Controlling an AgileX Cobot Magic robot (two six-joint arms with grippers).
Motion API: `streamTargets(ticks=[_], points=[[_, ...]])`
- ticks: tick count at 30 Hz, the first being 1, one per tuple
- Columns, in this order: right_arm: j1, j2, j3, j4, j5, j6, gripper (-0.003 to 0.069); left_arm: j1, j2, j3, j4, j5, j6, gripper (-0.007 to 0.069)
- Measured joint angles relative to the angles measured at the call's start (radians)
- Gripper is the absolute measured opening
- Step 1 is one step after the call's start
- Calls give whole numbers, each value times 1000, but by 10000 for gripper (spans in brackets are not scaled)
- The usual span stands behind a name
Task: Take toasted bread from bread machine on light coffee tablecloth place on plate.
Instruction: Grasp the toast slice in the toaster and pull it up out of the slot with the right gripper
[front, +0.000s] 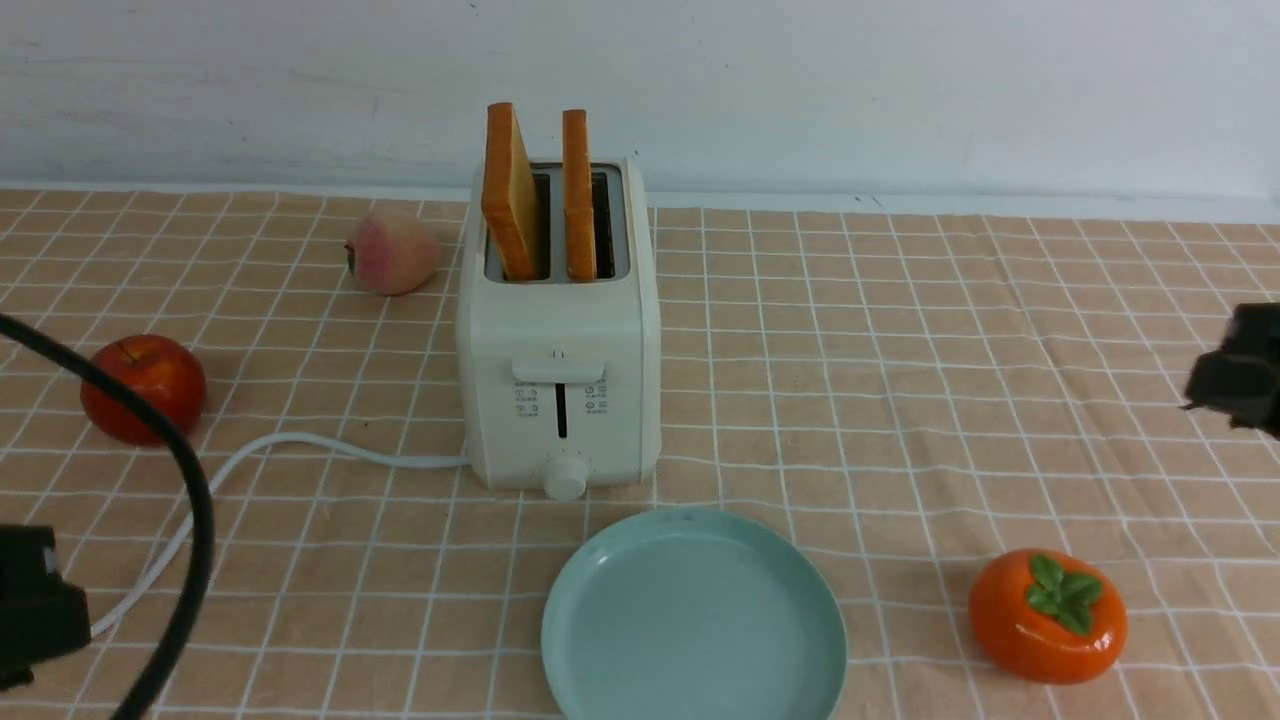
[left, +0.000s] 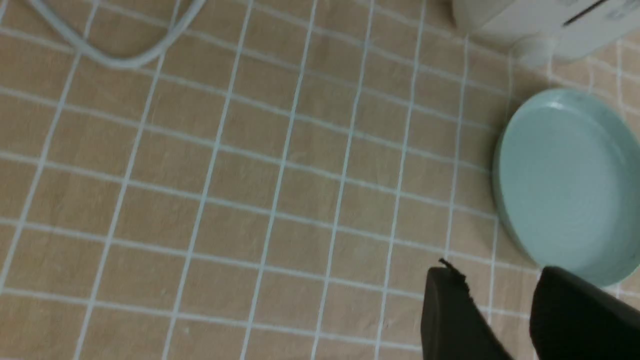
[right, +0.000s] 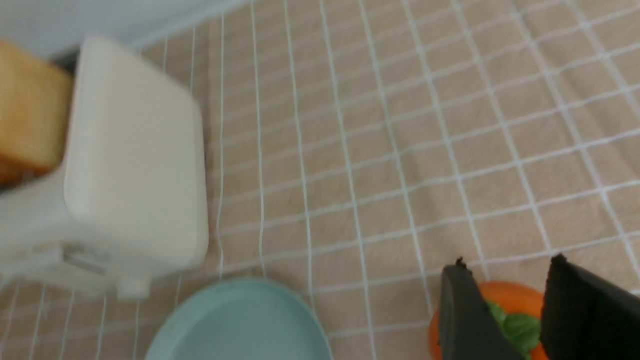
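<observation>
1. Tablecloth (front: 900, 380): light tan, white grid lines, slightly creased; carries every item below.
2. Toaster (front: 560, 400): cream-white, two slots, midway across the cloth and toward its far edge. Lever and knob face the near edge. A white cord (front: 300, 450) runs from its base toward the near left corner.
3. Toast, two slices, both standing in the toaster slots with their upper halves showing. The left slice (front: 510, 195) leans slightly left; the right slice (front: 577, 195) is upright. The two do not touch.
4. Plate (front: 690, 620): round, pale blue-green, at the near edge, just in front of the toaster knob.
5. Apple (front: 143, 388): red, near the left edge.
6. Peach (front: 392, 252): beside the toaster's left side, toward the far edge.
7. Persimmon (front: 1047, 615): orange, green leaf cap, toward the near right corner.
8. Left gripper (left: 495, 272): near left corner, above bare cloth beside the plate; jaws apart, grasping nothing.
9. Right gripper (right: 508, 262): at the right edge, above the cloth; jaws released, grasping nothing, with the persimmon visible beyond them.
10. Black cable (front: 190, 480): arcs over the left side.
</observation>
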Motion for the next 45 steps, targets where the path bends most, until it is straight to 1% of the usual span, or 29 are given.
streamTargets(ticks=[1,2,3,6,8,9,10,11,13,14,15,17,18,19,21,22,23,24,28,32,39,43,45], points=[[7,39,-59,32,55,-59,241,0,3,0,0,15,0,238],[9,49,-59,39,66,-71,241,0,3,0,0,21,0,238],[24,140,-182,93,144,-172,241,0,5,0,1,40,0,238],[60,268,-370,190,226,-291,241,0,5,0,1,52,0,238],[111,359,-517,262,253,-349,241,0,5,0,1,57,0,238],[117,368,-517,266,255,-353,241,0,5,0,1,57,0,238],[172,438,-618,286,261,-372,241,0,5,0,1,57,0,238],[187,455,-643,288,263,-372,241,0,5,0,1,57,0,238],[281,575,-812,253,276,-345,244,0,5,0,1,57,0,238],[294,584,-825,246,277,-345,244,0,5,0,1,57,0,238],[339,643,-909,182,292,-298,253,0,5,0,1,57,0,238],[397,736,-1043,62,322,-198,268,0,5,0,1,57,0,238],[401,744,-1067,51,325,-198,272,0,5,0,1,57,0,238],[430,799,-1139,-19,345,-126,283,0,5,0,1,57,0,238],[470,885,-1272,-140,379,-31,315,0,5,0,1,57,0,238],[480,909,-1318,-178,385,4,328,0,5,0,1,57,0,238],[485,921,-1327,-185,385,15,331,0,5,0,1,57,0,238],[497,956,-1384,-228,385,46,364,0,5,0,1,57,0,238],[504,1023,-1433,-258,350,71,434,0,5,0,1,57,0,238],[495,1064,-1435,-288,305,79,465,0,5,0,1,57,0,238],[479,1123,-1437,-294,227,84,468,0,5,0,0,56,0,238],[464,1163,-1438,-296,215,84,470,0,5,0,0,56,0,238],[456,1179,-1438,-296,216,84,458,0,5,0,0,56,0,238]])
